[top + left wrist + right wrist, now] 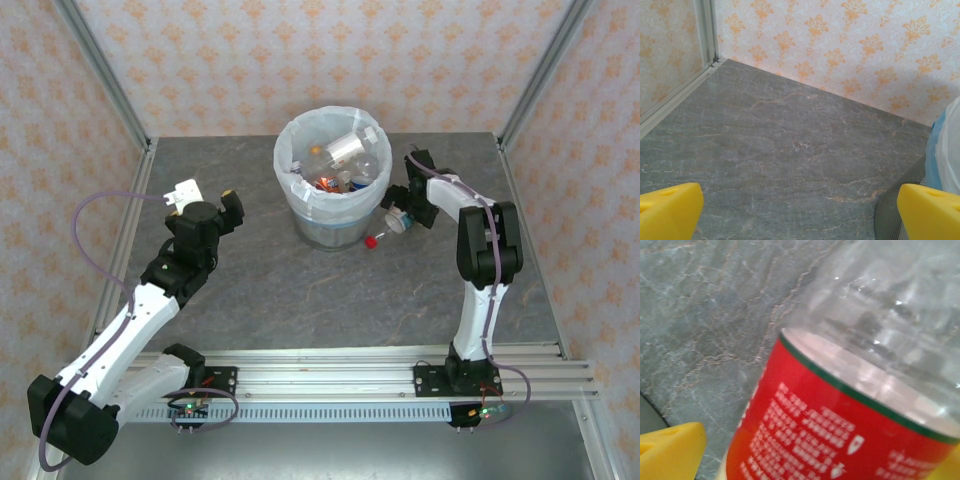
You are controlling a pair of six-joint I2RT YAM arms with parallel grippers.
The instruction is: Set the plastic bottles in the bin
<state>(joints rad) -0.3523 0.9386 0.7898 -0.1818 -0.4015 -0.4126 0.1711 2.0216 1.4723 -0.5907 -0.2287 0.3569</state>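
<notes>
Here: right end effector [397, 213] spread, red-label bottle [840, 430] between fingers [670, 450], beside bin [320, 215]; left end effector [800, 215] spread.

Grey marbled surface [250, 300], evenly lit, enclosed by cream walls [300, 60] patterned with orange damask; aluminium posts [100, 70] stand at its far corners, and a slotted rail [350, 365] runs along the near edge.

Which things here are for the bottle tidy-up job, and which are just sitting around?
For the job: the bin; the bottles inside it; the red-label bottle lying beside the bin; the right fingers either side of it.
Just around: the grey table; the patterned walls; the metal frame; the left fingers, open and empty.
</notes>
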